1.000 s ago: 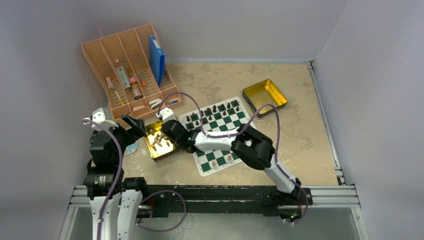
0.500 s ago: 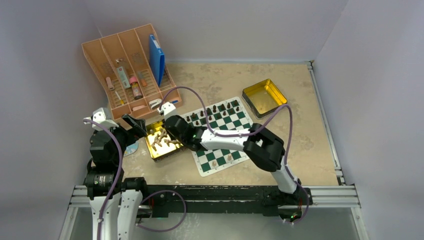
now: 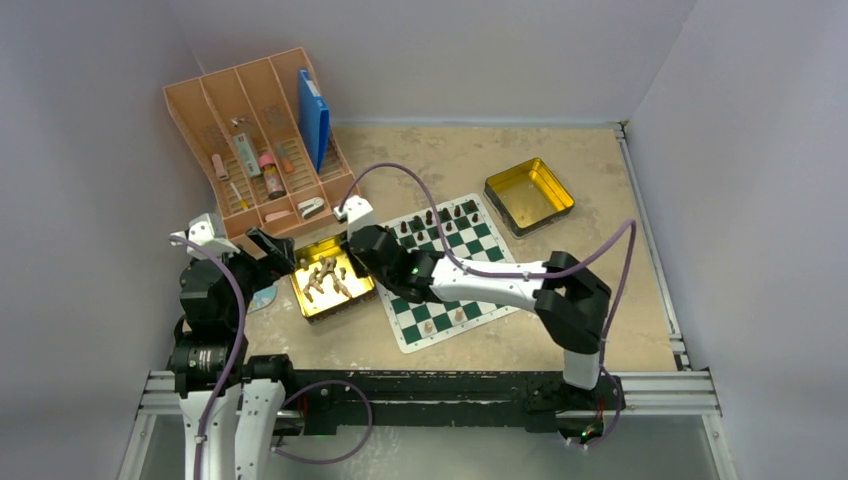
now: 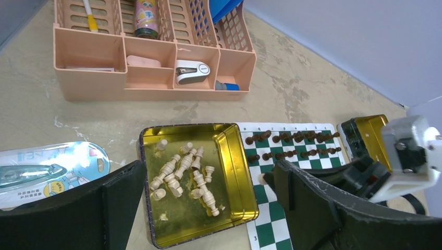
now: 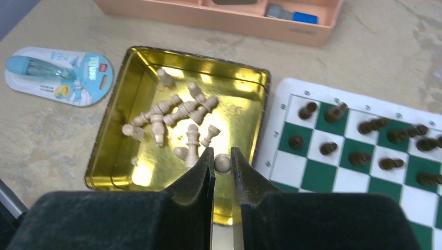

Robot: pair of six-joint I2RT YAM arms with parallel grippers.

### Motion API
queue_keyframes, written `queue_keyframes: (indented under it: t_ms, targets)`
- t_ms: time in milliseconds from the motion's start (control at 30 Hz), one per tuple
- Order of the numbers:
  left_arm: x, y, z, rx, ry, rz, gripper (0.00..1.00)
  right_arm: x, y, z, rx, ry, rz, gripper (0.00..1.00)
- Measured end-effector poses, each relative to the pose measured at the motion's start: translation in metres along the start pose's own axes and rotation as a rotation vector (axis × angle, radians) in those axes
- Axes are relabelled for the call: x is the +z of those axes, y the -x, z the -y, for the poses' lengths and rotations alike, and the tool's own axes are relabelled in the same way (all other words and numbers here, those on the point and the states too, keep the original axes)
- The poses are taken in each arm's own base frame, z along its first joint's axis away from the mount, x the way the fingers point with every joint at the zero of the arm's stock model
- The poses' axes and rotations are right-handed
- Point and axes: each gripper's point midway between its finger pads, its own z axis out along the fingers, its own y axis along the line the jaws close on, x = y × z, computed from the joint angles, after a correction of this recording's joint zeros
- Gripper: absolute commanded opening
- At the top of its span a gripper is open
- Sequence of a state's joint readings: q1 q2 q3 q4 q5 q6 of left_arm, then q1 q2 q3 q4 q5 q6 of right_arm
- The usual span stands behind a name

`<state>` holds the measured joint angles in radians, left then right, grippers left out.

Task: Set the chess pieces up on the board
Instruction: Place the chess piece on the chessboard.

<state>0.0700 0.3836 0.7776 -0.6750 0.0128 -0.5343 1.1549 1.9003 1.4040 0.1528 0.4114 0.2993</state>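
Note:
Several tan chess pieces (image 4: 182, 169) lie loose in a gold tin (image 3: 305, 300) just left of the board (image 3: 470, 300), a green and white mat. My right gripper (image 5: 222, 156) is shut on a tan pawn (image 5: 222, 163), holding it by the head above the tin's right rim, near the board's left edge. In the top view the right gripper (image 3: 365, 262) sits between tin and board. Two tan pieces (image 3: 428, 326) stand on the board's near rows; dark pieces (image 3: 440, 218) fill the far rows. My left gripper (image 4: 208, 172) is open, hovering just left of the tin.
A peach organizer (image 3: 262, 140) with small items stands at the back left. A second gold tin (image 3: 529, 195) sits beyond the board's right corner. A blue packaged item (image 4: 47, 169) lies left of the near tin. The right arm's purple cable arcs over the board.
The right gripper closed on a pawn in the tin and moved mostly up. The left arm stayed still.

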Motion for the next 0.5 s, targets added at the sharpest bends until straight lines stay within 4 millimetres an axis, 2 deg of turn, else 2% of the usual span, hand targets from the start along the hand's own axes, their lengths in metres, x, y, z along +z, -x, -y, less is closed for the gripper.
queue_keyframes:
  t_ms: [100,300,400,500]
  targets:
    - [0.001,-0.001,0.001,0.003,-0.007,-0.009,0.93,-0.019,-0.001,0.016,0.013,-0.032,-0.004,0.12]
    - [0.005,-0.006,0.002,0.002,-0.012,-0.038,0.93,-0.057,0.002,0.060,0.059,-0.145,0.023,0.12]
    - [0.006,-0.007,0.003,0.002,-0.018,-0.047,0.93,-0.069,-0.009,0.085,0.096,-0.210,0.011,0.13]
    - [0.007,-0.007,0.005,0.002,-0.024,-0.047,0.93,-0.080,-0.032,0.116,0.136,-0.299,-0.028,0.13]
